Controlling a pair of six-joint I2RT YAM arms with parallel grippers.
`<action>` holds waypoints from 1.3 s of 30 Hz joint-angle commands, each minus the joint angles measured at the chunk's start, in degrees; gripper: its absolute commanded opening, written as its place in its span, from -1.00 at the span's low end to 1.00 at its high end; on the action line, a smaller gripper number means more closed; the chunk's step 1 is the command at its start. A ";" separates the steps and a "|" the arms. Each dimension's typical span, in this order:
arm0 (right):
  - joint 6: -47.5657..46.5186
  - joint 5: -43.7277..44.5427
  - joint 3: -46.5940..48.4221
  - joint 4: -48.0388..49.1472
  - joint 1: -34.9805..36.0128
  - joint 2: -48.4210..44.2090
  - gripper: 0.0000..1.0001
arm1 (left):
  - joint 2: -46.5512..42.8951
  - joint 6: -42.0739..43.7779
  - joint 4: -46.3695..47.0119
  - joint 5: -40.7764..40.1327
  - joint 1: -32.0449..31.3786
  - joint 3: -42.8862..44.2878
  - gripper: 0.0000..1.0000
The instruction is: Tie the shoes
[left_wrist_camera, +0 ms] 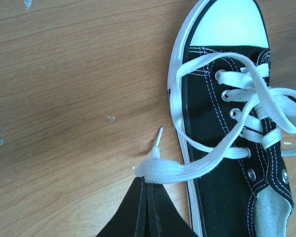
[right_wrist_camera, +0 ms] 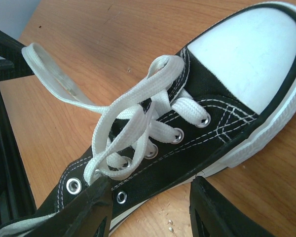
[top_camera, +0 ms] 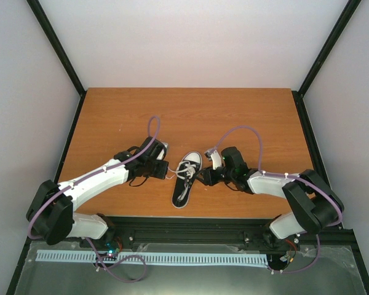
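A black sneaker (top_camera: 186, 178) with a white toe cap and white laces lies mid-table, toe pointing away. In the left wrist view my left gripper (left_wrist_camera: 150, 181) is shut on one white lace end (left_wrist_camera: 182, 169), pulled out to the left of the shoe (left_wrist_camera: 222, 192), the aglet sticking up. In the top view the left gripper (top_camera: 166, 169) sits just left of the shoe. My right gripper (right_wrist_camera: 150, 205) is open and straddles the shoe's (right_wrist_camera: 227, 128) right side: one finger (right_wrist_camera: 84, 212) is over the eyelets by the crossed laces (right_wrist_camera: 133, 113), the other (right_wrist_camera: 222, 212) over the table. In the top view the right gripper (top_camera: 204, 176) is at the shoe's right.
The wooden table (top_camera: 190, 117) is walled in by white panels and black frame posts (top_camera: 55, 46). A black rail (top_camera: 190, 224) runs along the near edge. Small crumbs (right_wrist_camera: 170, 224) lie beside the sole.
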 commanded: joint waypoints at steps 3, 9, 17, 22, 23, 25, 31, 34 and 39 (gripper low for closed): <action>-0.91 -2.07 1.19 2.94 -0.13 1.48 -0.13 | 0.41 -0.65 1.04 -0.02 -0.48 0.41 -0.99; -1.01 -3.04 1.72 3.30 -0.18 1.53 -0.14 | 0.56 -0.56 1.13 0.19 -0.48 0.27 -0.98; -1.91 -4.14 3.04 3.37 -0.09 2.91 -0.24 | 0.88 -0.56 1.57 0.81 -0.48 0.40 -0.98; -2.68 -5.12 4.21 2.94 -0.01 3.65 -0.27 | 1.24 -0.55 1.62 1.08 -0.48 0.32 -0.98; -2.90 -5.24 4.43 2.90 -0.01 3.78 -0.31 | 1.33 -0.56 1.72 1.09 -0.48 0.33 -0.99; -3.15 -5.43 4.92 2.76 0.06 4.26 -0.42 | 1.44 -0.49 1.79 1.18 -0.48 0.38 -0.98; -3.78 -5.54 5.57 1.74 0.08 4.79 -0.80 | 1.44 -0.48 1.96 0.71 -0.48 0.26 -0.98; -3.51 -5.28 5.21 1.57 0.08 3.98 -0.94 | 1.66 -0.47 2.23 0.47 -0.48 0.17 -0.98; -1.65 0.90 4.00 -0.96 0.04 0.04 -0.95 | 1.29 -0.62 2.79 -1.90 -0.41 -0.81 -0.98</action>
